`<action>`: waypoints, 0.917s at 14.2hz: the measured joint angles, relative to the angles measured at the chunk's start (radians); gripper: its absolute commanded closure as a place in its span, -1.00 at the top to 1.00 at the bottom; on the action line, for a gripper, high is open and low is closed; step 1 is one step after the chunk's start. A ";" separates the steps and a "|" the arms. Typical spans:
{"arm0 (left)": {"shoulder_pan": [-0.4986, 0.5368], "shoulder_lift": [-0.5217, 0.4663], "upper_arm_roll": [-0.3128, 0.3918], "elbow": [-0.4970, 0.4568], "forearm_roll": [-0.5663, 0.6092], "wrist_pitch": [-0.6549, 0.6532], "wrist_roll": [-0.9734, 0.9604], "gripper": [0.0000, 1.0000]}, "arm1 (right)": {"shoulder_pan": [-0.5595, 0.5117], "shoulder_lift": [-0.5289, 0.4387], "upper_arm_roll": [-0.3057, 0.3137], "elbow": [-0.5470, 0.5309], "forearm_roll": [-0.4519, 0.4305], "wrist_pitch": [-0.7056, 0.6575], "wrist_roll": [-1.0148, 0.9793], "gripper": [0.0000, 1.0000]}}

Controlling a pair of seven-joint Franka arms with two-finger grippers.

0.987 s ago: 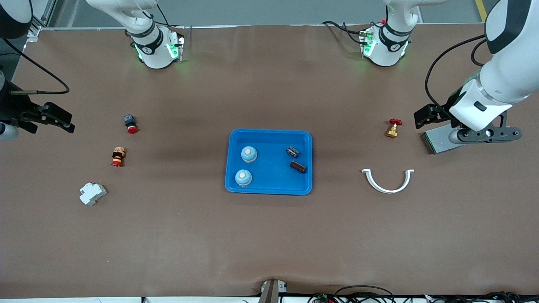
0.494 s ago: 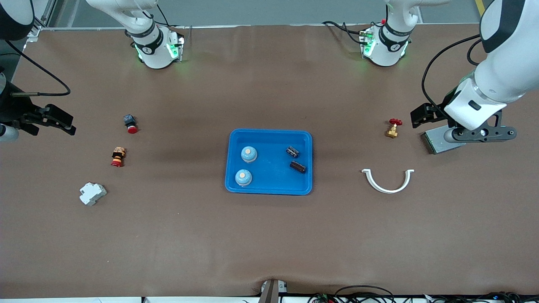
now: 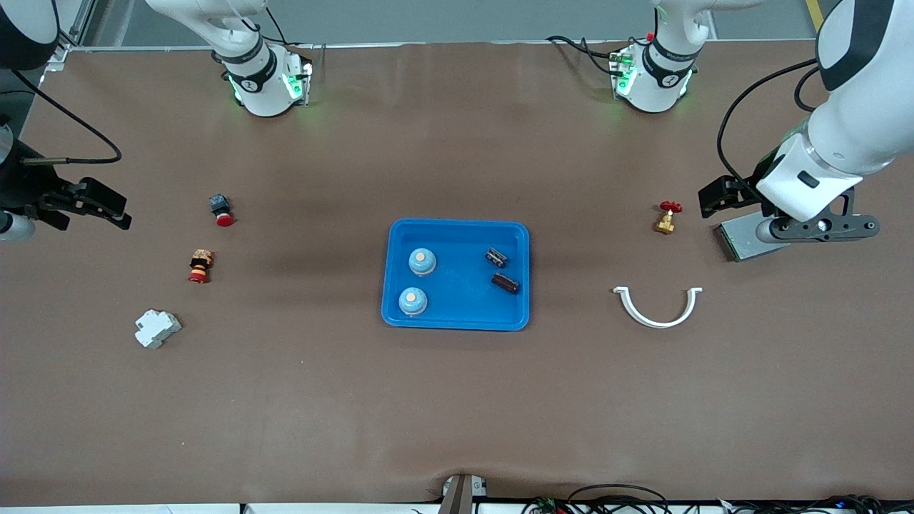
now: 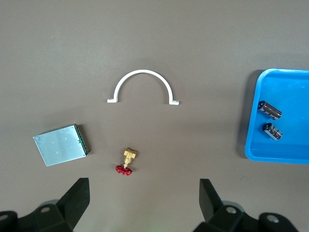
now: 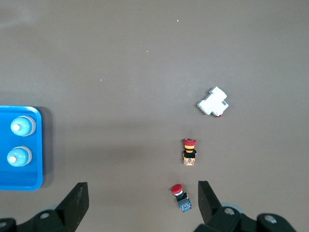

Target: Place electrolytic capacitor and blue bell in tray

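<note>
Two blue bells sat in the tray (image 3: pixel 457 320), a shallow bright-blue plastic rectangle with rounded corners and a raised rim at the middle of the brown desk (image 3: pixel 457 414). One bell (image 3: pixel 422 262) lay farther from the front camera, the other bell (image 3: pixel 413 301) nearer; both were smooth pale-blue domes with a round, light button on top, set toward the right arm's end of the tray. Two electrolytic capacitors shared the tray toward the left arm's end: one capacitor (image 3: pixel 496 257) and a second capacitor (image 3: pixel 505 283), both short dark cylinders lying on their sides, close but apart.

Outside the tray, toward the left arm's end, lay one white plastic half-ring clip (image 3: pixel 658 309), one small brass valve (image 3: pixel 665 218) with a red handwheel, and one flat grey metal box (image 4: pixel 61 145). Toward the right arm's end lay one red-capped push button (image 3: pixel 221 210), one striped red, yellow and black button (image 3: pixel 201 266), and one blocky white plastic part (image 3: pixel 157 328).

The left claw (image 4: pixel 144 205) hung spread wide and empty over the desk near the grey box. The right claw (image 5: pixel 143 205) hung wide and empty near the red-capped button.
</note>
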 measured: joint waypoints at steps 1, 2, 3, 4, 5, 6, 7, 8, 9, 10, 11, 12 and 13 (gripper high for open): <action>0.000 0.000 0.000 0.000 0.000 0.000 0.000 1.00 | 0.000 0.000 0.000 -0.001 0.000 0.002 0.000 1.00; 0.000 0.000 0.000 0.000 0.000 0.000 0.000 1.00 | 0.000 0.000 0.000 -0.001 0.000 0.006 0.000 1.00; 0.000 0.000 0.000 0.000 0.000 0.000 0.000 1.00 | 0.000 0.000 0.000 -0.001 0.000 0.011 0.000 1.00; 0.000 0.000 0.000 0.000 0.000 0.000 0.000 1.00 | 0.000 0.000 0.000 -0.001 0.001 0.015 0.000 1.00; 0.000 0.000 0.001 0.000 0.000 0.000 0.000 1.00 | 0.000 0.000 0.000 -0.001 0.001 0.017 0.000 1.00; 0.000 0.000 0.001 0.000 0.000 0.000 0.000 1.00 | 0.000 0.000 0.001 -0.001 0.001 0.017 0.000 1.00; 0.000 0.000 0.001 0.000 0.000 0.000 0.000 1.00 | 0.000 -0.001 0.002 -0.001 0.001 0.017 0.000 1.00; 0.000 0.000 0.002 0.000 0.000 0.000 0.000 1.00 | 0.000 -0.001 0.002 -0.001 0.001 0.017 0.000 1.00; 0.001 0.000 0.002 0.000 0.000 0.000 0.000 1.00 | 0.000 -0.001 0.002 -0.001 0.001 0.017 0.000 1.00; 0.001 0.000 0.002 0.000 0.000 0.000 0.000 1.00 | 0.000 -0.001 0.002 -0.001 0.001 0.016 0.000 1.00; 0.001 0.000 0.002 0.000 0.000 0.000 0.000 1.00 | 0.000 -0.001 0.001 -0.001 0.001 0.010 0.000 1.00; 0.001 0.000 0.002 0.000 0.000 0.000 0.000 1.00 | 0.000 -0.001 -0.001 -0.001 0.001 -0.004 0.000 1.00; 0.001 0.000 0.003 0.000 0.000 0.000 0.000 1.00 | 0.000 -0.002 -0.001 -0.001 0.001 -0.018 0.000 1.00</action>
